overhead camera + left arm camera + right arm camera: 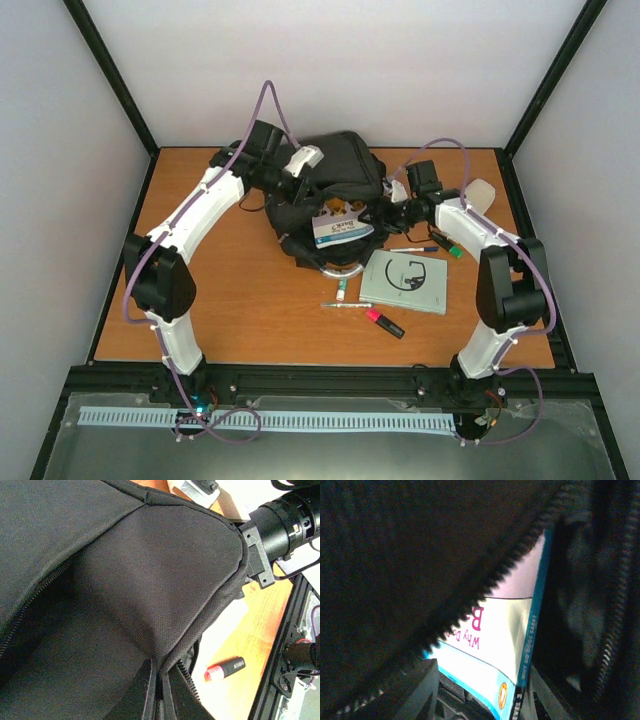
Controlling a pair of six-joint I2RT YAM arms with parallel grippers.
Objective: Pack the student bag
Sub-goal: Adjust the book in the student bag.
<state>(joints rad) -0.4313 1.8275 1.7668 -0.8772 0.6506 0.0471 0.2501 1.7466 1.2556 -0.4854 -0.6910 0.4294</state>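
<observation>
At the student bag (340, 165), right fingers (417, 690) opening by a book (492, 630), left fingers (142, 692) tight on its fabric.

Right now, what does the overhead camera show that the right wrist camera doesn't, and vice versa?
Only overhead: the left arm, right arm, grey notebook, pink highlighter and wooden table. Only the right wrist: the zipper teeth close up and pink lettering on the cover. Both: the black student bag with a blue-and-white book in its opening.

Book (342, 228) blocks the student bag (340, 165) mouth; notebook (405, 280) and markers (384, 323) clutter nearby table (250, 300).
</observation>
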